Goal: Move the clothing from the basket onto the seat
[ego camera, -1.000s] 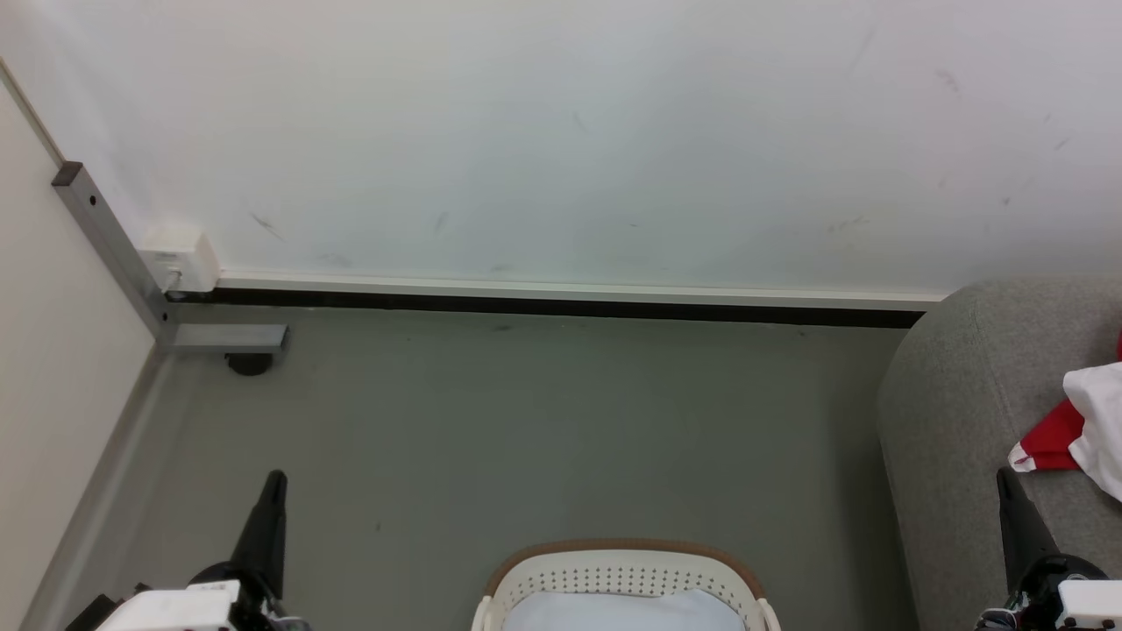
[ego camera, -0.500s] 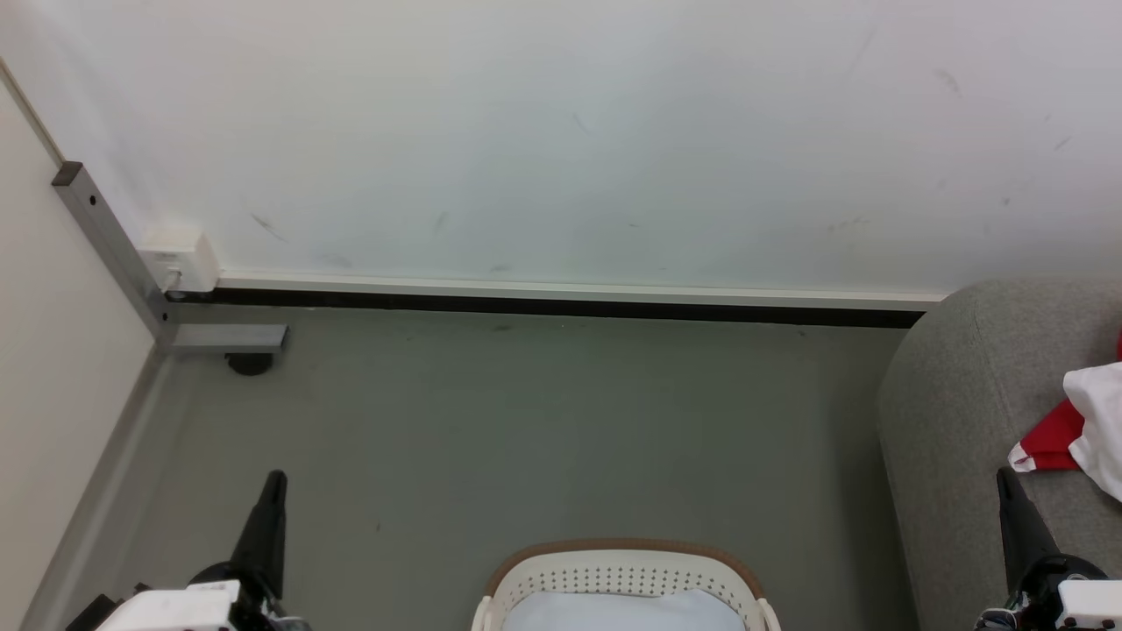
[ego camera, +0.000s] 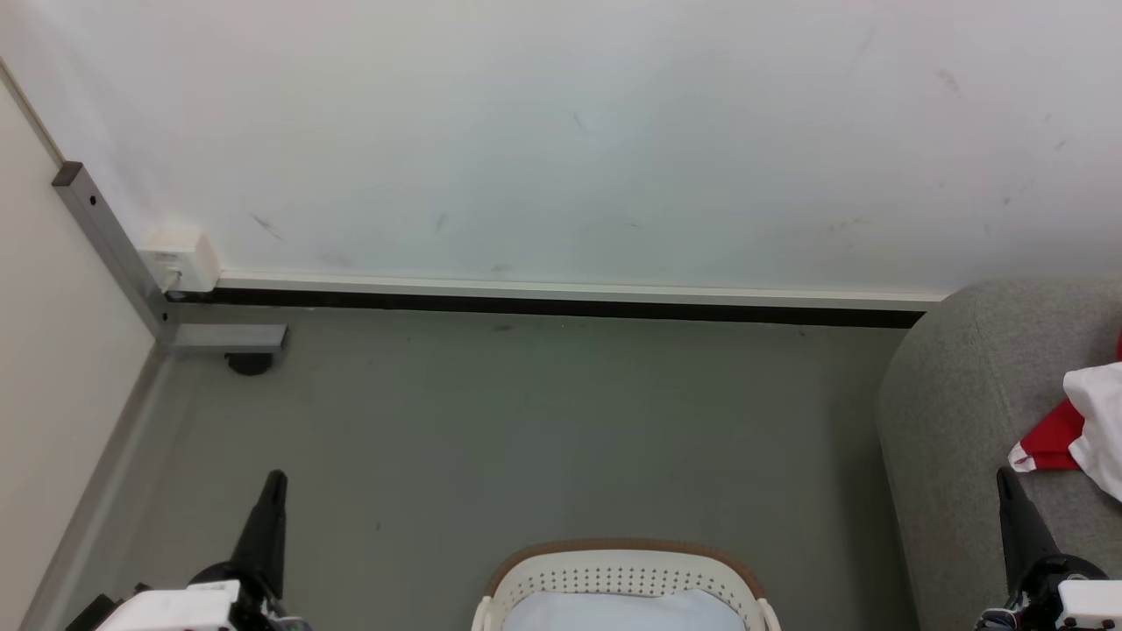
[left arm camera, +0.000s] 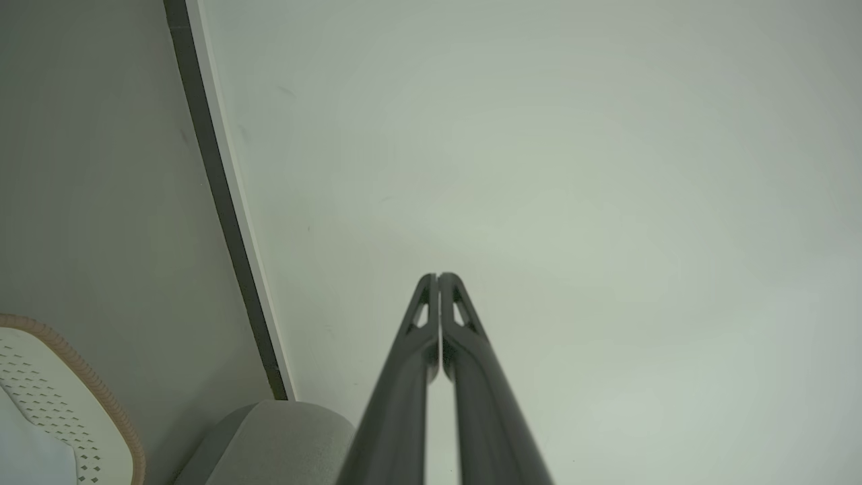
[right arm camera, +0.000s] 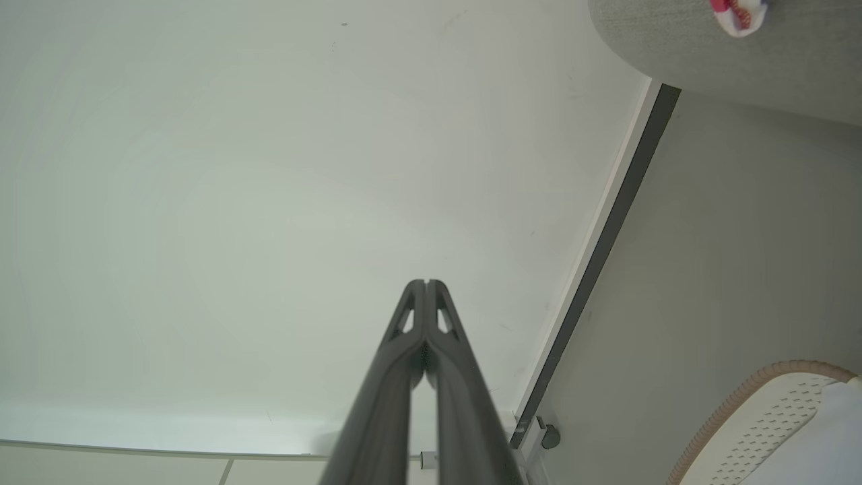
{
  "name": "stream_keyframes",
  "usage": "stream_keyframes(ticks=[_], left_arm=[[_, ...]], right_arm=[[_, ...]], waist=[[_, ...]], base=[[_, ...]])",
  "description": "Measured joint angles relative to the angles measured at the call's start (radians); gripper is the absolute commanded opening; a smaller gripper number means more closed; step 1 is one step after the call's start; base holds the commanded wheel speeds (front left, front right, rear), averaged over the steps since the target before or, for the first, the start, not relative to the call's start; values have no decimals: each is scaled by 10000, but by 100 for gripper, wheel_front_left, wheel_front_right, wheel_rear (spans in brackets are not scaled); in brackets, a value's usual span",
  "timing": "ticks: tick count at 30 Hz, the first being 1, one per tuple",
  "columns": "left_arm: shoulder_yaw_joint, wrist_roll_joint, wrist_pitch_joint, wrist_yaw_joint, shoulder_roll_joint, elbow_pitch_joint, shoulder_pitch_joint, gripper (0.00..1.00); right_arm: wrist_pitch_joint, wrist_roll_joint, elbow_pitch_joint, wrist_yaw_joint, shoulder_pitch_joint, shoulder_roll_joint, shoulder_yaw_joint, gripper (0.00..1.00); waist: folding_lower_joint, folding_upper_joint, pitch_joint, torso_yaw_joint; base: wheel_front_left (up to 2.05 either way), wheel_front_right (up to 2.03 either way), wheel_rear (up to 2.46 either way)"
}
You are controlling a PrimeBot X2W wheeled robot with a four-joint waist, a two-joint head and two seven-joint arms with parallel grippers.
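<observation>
Left jaws: pressed together, nothing pinched. In the left wrist view the left fingers [left arm camera: 404, 391] meet at the tips and aim at the bare wall [left arm camera: 572, 168]. Right jaws: same, pressed together and empty. In the right wrist view the right fingers [right arm camera: 465, 397] touch along their ends and also aim at the wall.

Basket [ego camera: 622, 550]: on the floor [ego camera: 543, 421], between the two sets of jaws, to the right of the left jaws and to the left of the right jaws. It sits nearer the robot than either tip and is cut off by the bottom edge of the head view. It has a brown rim and a perforated cream wall. There is pale bluish-white stuff inside, cannot tell what.

Clothing [ego camera: 1091, 416]: red and white, lying on the seat [ego camera: 955, 412], just beyond the right jaws' tip and off to their right, apart from them. It is cut off by the frame edge. The right wrist view shows a red-white scrap on the grey seat, well up and right of the fingers.

Seat: grey and rounded. In the head view the right jaws stand in front of its surface. It is well to the right of the left jaws.

Beyond the left jaws, at the wall's foot, are a grey metal post [ego camera: 114, 254], a white box [ego camera: 180, 258] and a dark skirting strip [ego camera: 561, 308].
</observation>
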Motion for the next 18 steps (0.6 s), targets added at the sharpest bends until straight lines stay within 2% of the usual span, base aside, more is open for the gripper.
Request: stream_keyframes(ticks=[18], left_arm=[[-2, 0, 0, 0, 0, 0, 0, 0]], right_arm=[[0, 0, 0, 0, 0, 0, -2, 0]], waist=[[0, 0, 0, 0]], base=[[0, 0, 0]])
